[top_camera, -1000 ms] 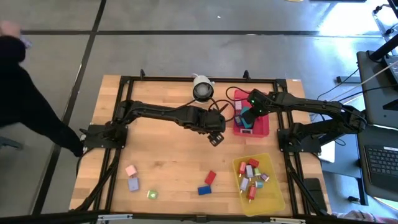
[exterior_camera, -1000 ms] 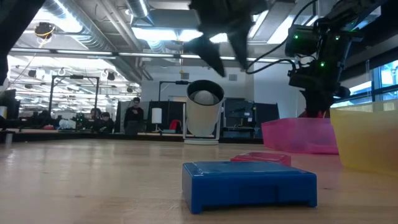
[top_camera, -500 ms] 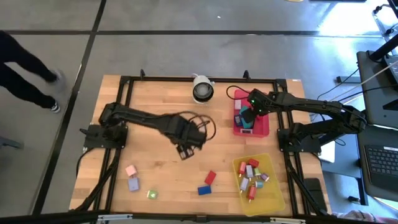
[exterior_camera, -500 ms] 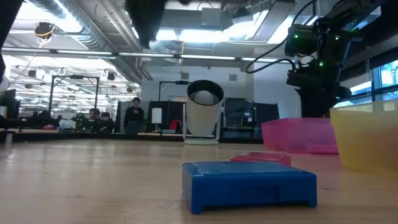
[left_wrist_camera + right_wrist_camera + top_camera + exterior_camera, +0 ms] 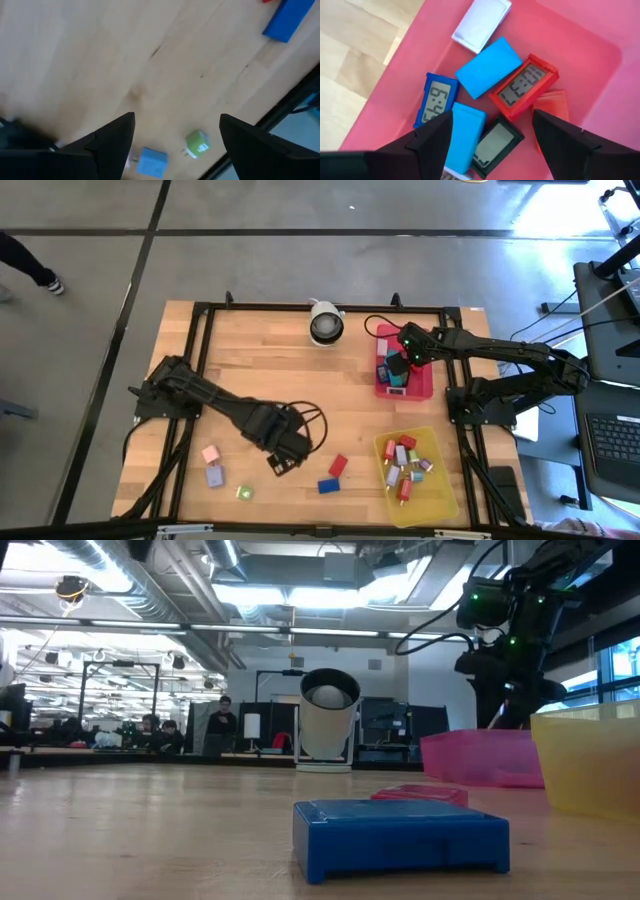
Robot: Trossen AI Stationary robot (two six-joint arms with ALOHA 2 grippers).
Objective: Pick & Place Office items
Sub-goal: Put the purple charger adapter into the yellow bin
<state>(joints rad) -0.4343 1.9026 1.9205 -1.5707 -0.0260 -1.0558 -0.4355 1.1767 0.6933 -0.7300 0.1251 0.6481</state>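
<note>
Since a second ago, my left gripper (image 5: 281,461) has swung from near the white camera (image 5: 325,324) over toward the loose office items: blue block (image 5: 327,486), red block (image 5: 338,465), green block (image 5: 243,492), lilac block (image 5: 215,475) and pink block (image 5: 210,453). Its fingers (image 5: 107,142) stand wide, empty. My right gripper (image 5: 396,367) hovers over the red tray (image 5: 424,385), fingers (image 5: 435,142) spread, holding nothing. Risk: descending between blocks, I could nudge one toward the surface (image 5: 250,370) edge.

The left gripper (image 5: 281,461) reaches high toward the table's front, fingers spread apart. The right gripper (image 5: 396,366) hangs at the far right, fingers likewise parted.
</note>
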